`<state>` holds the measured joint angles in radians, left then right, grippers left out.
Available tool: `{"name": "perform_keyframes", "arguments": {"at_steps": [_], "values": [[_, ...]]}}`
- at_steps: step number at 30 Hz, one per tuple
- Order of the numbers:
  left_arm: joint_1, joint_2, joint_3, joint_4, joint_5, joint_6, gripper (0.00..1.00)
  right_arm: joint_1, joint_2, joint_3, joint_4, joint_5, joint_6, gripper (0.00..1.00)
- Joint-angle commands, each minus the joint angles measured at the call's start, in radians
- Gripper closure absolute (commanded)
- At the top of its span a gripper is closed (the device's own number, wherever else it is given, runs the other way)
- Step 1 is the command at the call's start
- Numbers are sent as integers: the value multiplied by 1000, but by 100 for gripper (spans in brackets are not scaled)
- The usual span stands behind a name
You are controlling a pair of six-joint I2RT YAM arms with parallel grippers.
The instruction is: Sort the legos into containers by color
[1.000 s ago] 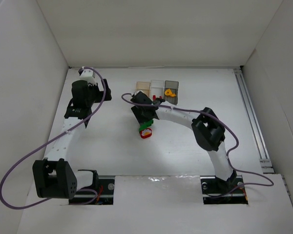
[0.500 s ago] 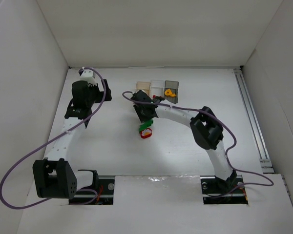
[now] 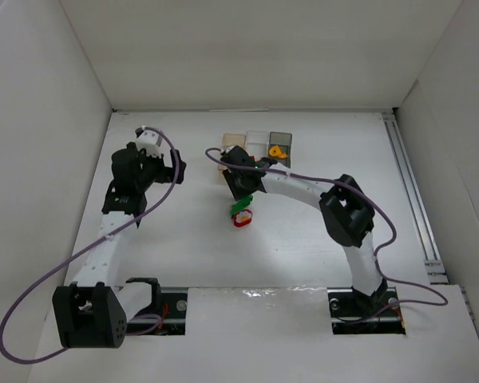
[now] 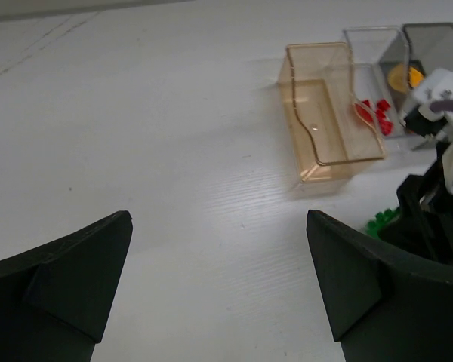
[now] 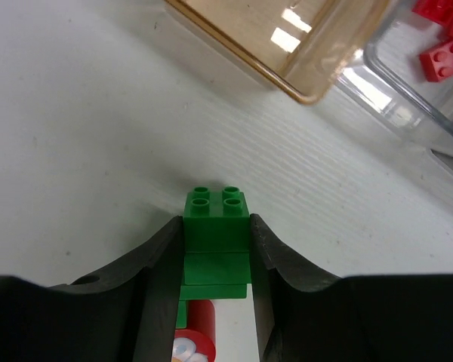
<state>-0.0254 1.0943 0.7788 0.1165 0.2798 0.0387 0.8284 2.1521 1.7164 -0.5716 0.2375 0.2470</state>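
While clamped, green brick (image 5: 216,226) studs-forward along gripper (image 5: 215,222)

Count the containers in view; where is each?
3, in a row far across the table: the amber container leftmost, apparently empty; the clear container in the middle, holding red legos; the dark grey container rightmost, holding an orange piece. None seems hidden.

White table (image 3: 303,255), plain white walls (image 3: 247,56)

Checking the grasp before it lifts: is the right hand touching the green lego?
Touching. The right wrist view shows the right hand closed flush against both sides of the green lego, with no gap on either side.
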Motion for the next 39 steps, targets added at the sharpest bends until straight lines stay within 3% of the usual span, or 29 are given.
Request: {"name": "perform_keyframes", "arguments": {"at_steps": [1,3,7,11,12,14,17,20,25,39], "values": [[8,-88,-29,19,244,147,0,-29,-204,-101,142,-84,-35,100],[18,-135,-49,-27,429,193,0,-43,-316,-152,238,-133,-35,100],[18,-125,-39,-83,596,139,0,-54,-435,-242,369,-153,-35,100],[18,-93,-42,0,725,-31,0,-63,-466,-251,401,-80,15,100],[18,-93,-58,49,751,-140,0,-63,-466,-241,401,-64,24,100],[9,-82,-104,206,744,-262,0,-63,-466,-241,412,-29,34,100],[-27,-57,-87,268,673,-347,0,-51,-456,-219,412,14,25,100],[-36,-1,-60,328,699,-446,0,-40,-456,-219,423,23,25,100],[-57,76,-36,347,739,-476,0,-22,-456,-219,441,33,25,100],[-150,197,34,394,645,-464,0,9,-465,-209,441,23,14,100]]}}
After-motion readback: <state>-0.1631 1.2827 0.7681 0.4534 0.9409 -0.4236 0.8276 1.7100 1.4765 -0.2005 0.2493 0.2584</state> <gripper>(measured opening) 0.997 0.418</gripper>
